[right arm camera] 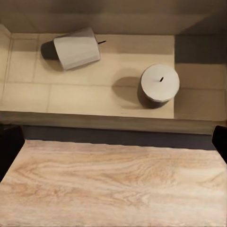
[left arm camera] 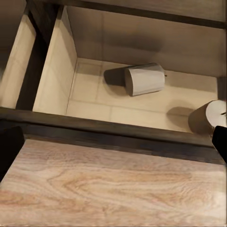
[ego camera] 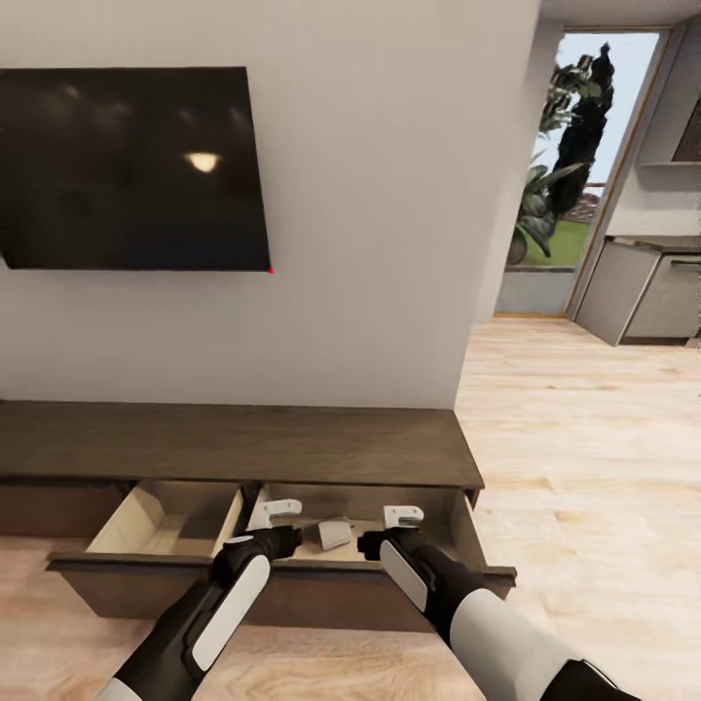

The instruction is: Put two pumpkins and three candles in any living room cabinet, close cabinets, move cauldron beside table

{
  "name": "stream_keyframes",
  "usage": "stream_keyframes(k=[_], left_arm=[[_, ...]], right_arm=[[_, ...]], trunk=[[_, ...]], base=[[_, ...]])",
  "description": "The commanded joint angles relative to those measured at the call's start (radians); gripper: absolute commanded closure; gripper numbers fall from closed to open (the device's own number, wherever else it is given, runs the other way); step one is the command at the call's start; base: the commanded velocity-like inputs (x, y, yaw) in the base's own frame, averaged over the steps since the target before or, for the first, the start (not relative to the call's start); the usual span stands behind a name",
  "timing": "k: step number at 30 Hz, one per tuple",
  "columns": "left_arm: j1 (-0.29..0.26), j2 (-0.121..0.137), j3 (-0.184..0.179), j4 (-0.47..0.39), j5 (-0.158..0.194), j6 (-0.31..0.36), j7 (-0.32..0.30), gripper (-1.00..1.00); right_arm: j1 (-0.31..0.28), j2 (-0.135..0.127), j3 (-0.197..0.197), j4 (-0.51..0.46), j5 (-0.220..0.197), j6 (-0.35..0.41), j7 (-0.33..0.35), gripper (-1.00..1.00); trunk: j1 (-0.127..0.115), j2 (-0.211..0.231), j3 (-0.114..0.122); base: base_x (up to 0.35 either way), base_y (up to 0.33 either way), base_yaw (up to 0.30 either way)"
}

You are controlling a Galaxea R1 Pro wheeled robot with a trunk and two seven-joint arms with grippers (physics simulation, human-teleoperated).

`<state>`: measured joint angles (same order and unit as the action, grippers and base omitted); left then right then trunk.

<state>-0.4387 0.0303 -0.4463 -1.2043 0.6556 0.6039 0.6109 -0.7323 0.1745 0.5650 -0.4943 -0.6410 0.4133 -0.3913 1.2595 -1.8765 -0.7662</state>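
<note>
The cabinet [ego camera: 234,443] stands against the wall with two drawers pulled out. The right drawer [ego camera: 467,531] holds a pale grey candle lying on its side [ego camera: 334,533] [left arm camera: 144,79] [right arm camera: 77,47]. A second candle stands upright beside it [left arm camera: 208,116] [right arm camera: 160,84]. The left drawer [ego camera: 166,516] shows a bare beige inside. My left gripper [ego camera: 280,509] and right gripper [ego camera: 402,515] hover over the right drawer's front edge, both open with nothing between the fingers. The dark fingertips [right arm camera: 9,144] show wide apart at the wrist views' edges. The pumpkins and the cauldron are out of view.
A black TV [ego camera: 131,166] hangs on the white wall above the cabinet. A doorway at the right leads to grey kitchen cupboards [ego camera: 643,292] and a window with plants. Light wood floor [ego camera: 584,448] spreads to the right of the cabinet.
</note>
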Motion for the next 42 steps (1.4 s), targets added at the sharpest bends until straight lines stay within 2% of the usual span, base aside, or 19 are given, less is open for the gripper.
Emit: stream_keyframes(k=[1,24,26,31,34,42], left_arm=[[-0.001,0.001,-0.003,-0.001,0.01,0.0,0.01,-1.0],[-0.001,0.002,-0.005,-0.001,0.012,0.004,0.007,-1.0],[-0.002,0.001,-0.004,-0.001,0.019,0.025,0.004,-1.0],[-0.002,0.002,0.0,-0.003,0.073,0.105,-0.004,-1.0],[-0.002,0.002,0.002,-0.003,0.076,0.107,-0.005,-1.0],[-0.002,0.002,0.006,-0.003,0.078,0.109,-0.004,-1.0]], right_arm=[[-0.001,0.0,0.004,-0.001,-0.006,0.003,-0.006,-1.0],[-0.001,0.0,0.004,-0.001,-0.006,0.003,0.003,-1.0],[-0.001,0.0,0.004,-0.001,-0.006,0.003,0.003,-1.0],[-0.001,0.0,0.004,-0.001,-0.006,0.002,0.003,-1.0],[-0.001,0.0,0.004,-0.001,-0.006,0.002,0.003,-1.0],[-0.001,0.0,0.004,-0.001,-0.006,0.002,0.003,-1.0]], trunk=[[-0.005,0.007,0.002],[-0.093,0.168,0.074],[-0.1,0.182,0.081],[-0.104,0.189,0.084],[-0.104,0.189,0.084],[-0.135,0.245,0.109]], base=[[-0.319,0.0,0.0],[-0.29,0.0,0.0],[-0.223,0.0,0.0],[-0.222,0.0,0.0],[-0.216,0.0,0.0],[-0.086,0.0,0.0]])
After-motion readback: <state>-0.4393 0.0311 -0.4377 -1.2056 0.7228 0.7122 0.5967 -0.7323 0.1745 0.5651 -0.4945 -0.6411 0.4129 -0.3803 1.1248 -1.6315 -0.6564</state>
